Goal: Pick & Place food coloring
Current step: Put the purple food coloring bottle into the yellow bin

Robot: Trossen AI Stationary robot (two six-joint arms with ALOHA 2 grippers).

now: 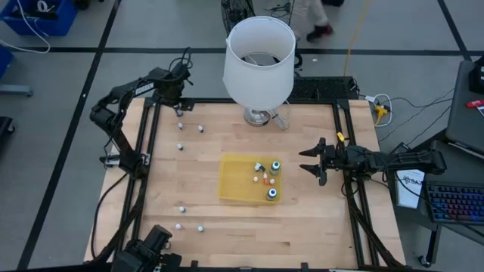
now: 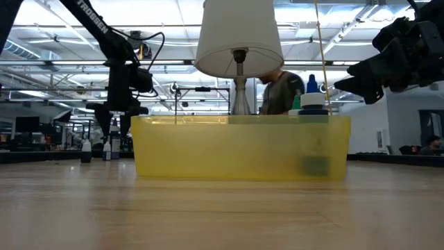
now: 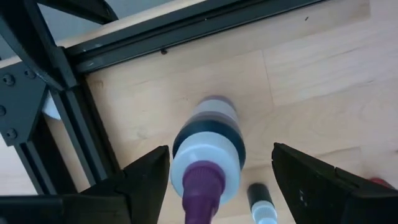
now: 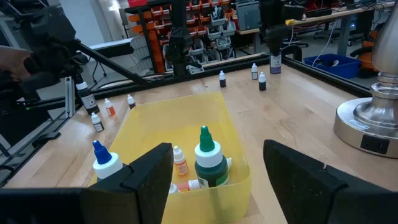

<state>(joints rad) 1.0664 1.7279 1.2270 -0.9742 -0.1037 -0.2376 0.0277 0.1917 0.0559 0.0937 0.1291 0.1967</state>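
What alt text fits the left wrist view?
Looking down between the left gripper's open fingers at a food coloring bottle with a purple cap, standing upright on the wooden table near its black frame rail. The fingers flank the bottle without touching it; a second, smaller bottle stands beside it.

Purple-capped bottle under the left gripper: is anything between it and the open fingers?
Yes, a smaller bottle. In the left wrist view the purple-capped bottle stands upright between the left gripper's open fingers. The smaller bottle stands beside it, in the gap on the right.
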